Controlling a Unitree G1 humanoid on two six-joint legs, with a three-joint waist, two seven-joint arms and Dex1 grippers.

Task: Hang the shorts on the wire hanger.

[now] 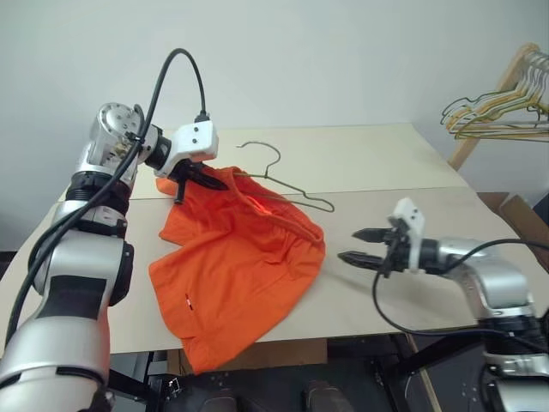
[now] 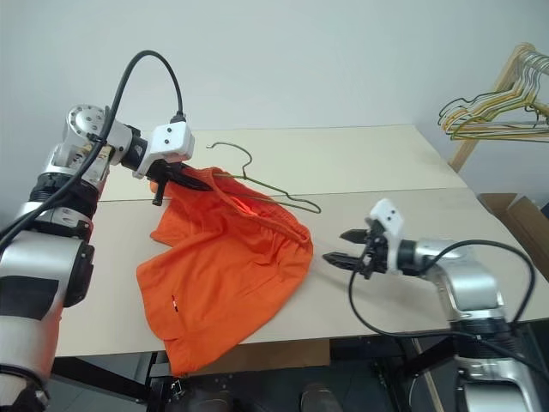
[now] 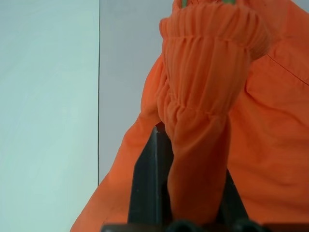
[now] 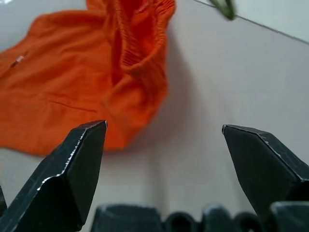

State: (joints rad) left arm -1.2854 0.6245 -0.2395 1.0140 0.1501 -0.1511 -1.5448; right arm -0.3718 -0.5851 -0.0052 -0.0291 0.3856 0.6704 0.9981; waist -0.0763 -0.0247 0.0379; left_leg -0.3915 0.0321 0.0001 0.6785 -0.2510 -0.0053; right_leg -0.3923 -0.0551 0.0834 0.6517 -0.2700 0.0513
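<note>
A: Left wrist view first: your left gripper (image 1: 199, 178) is clenched on the gathered elastic waistband of the shorts (image 1: 236, 270), the ruffled orange band squeezed between its two black fingers (image 3: 147, 186).

B: And from the head camera?

A: You see that same gripper in the upper left of the frame, lifting one corner of the waistband off the table (image 1: 386, 172). From there the shorts fall away toward the lower centre: bright orange, soft and crumpled, the waist opening gaping on the right side, one leg hem draped over the near table edge. A small white tag shows on the lower leg.

B: Where is the wire hanger?

A: The wire hanger (image 1: 287, 183) sits just above centre, thin and grey-green. Its hook stands clear of the fabric, and one shoulder runs out to the right; the rest is buried in the orange cloth.

B: Your other arm?

A: Your right gripper (image 1: 358, 245) is released, fingers spread wide, holding nothing. It hovers right of centre, near the shorts' right edge but apart from it. A bunch of hangers (image 1: 502, 112) hangs at the upper right.
</note>
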